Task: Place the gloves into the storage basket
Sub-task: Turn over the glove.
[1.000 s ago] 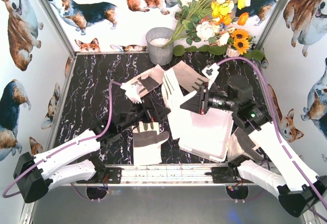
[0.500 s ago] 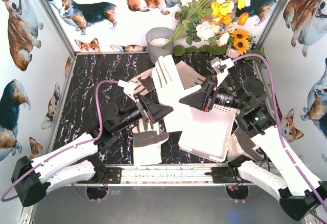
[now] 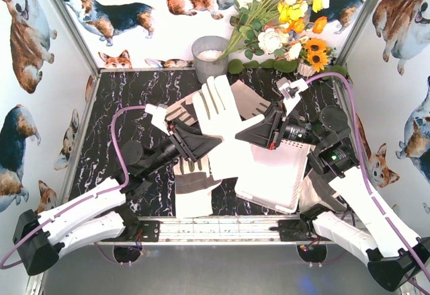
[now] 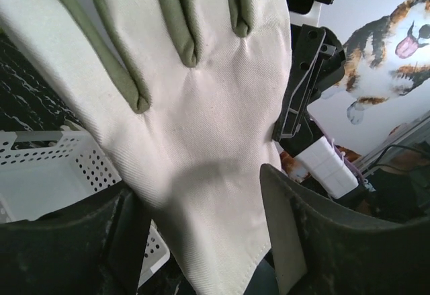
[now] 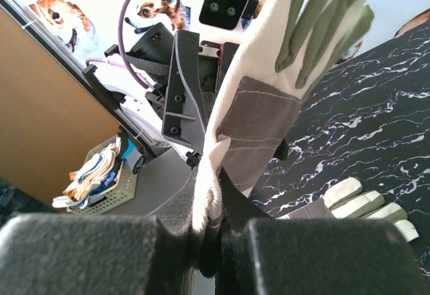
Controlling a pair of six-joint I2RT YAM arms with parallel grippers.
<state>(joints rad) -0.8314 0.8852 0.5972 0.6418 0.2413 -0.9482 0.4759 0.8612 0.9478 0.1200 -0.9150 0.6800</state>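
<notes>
Cream-white raised glove mid-scene, plain side up, fingers spread toward far left, cuff end by left edge of white perforated storage basket at near right. Second glove lying flat, near centre, grey-brown palm up. Further gloves partly hidden at far centre.

My left gripper's fingers are matt black plastic; the glove, woven cream cloth; the basket, perforated white plastic.
</notes>
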